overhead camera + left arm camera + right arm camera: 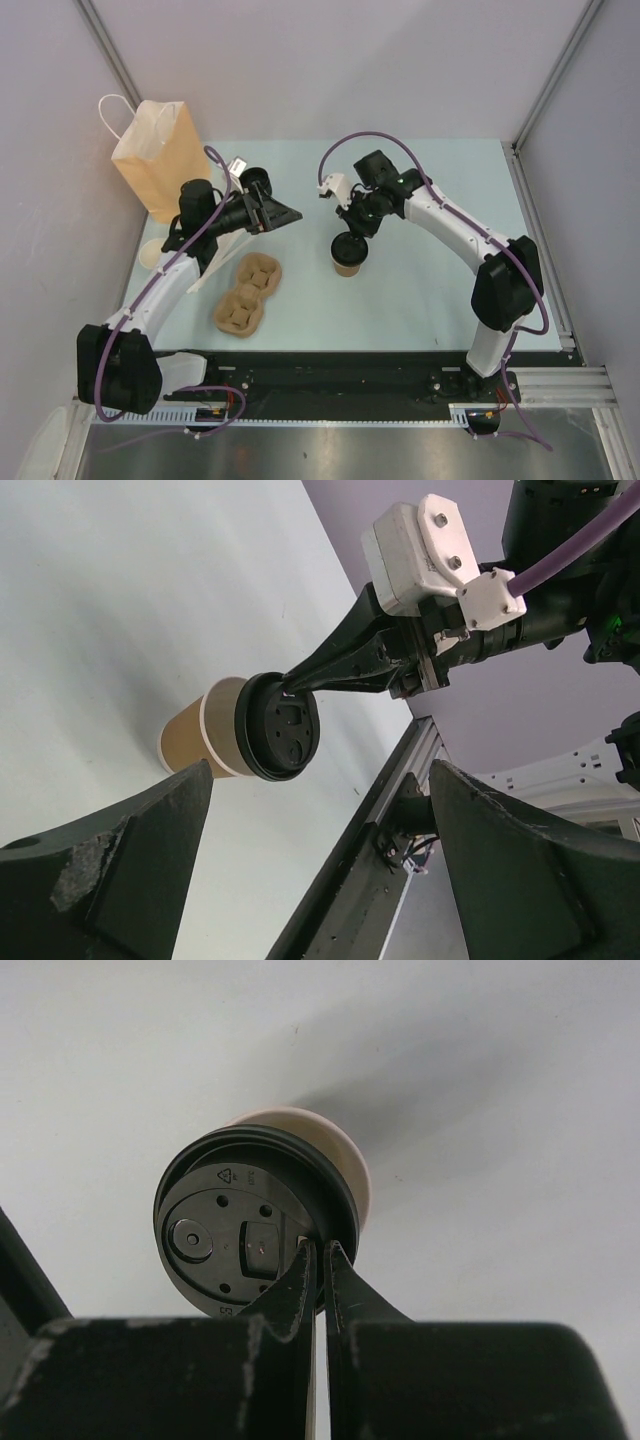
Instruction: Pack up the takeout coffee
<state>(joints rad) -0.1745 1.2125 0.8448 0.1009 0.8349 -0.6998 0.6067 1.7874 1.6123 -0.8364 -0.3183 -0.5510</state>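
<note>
Toward the table's (420, 300) near edge, left of centre, lies a cardboard tray (246, 293). Mid-table the coffee (348, 256) stands upright, with the right gripper (318, 1250) pressed together, tips on the lid's rim. The left gripper (283, 213) is spread wide and holds nothing. A paper bag (160, 160) stands at the far left corner. The cup is probably light and crushable, so it is best held gently around the body, below the lid.

From the right wrist, the takeout coffee (230, 1230) shows almost only its lid, the paper wall a tan sliver behind it. In the top view the left arm (185, 265) covers part of a pale round thing (148, 252) too hidden to name. The fingers (120, 870) of the left gripper (320, 780) run off its wrist view's bottom edge.
</note>
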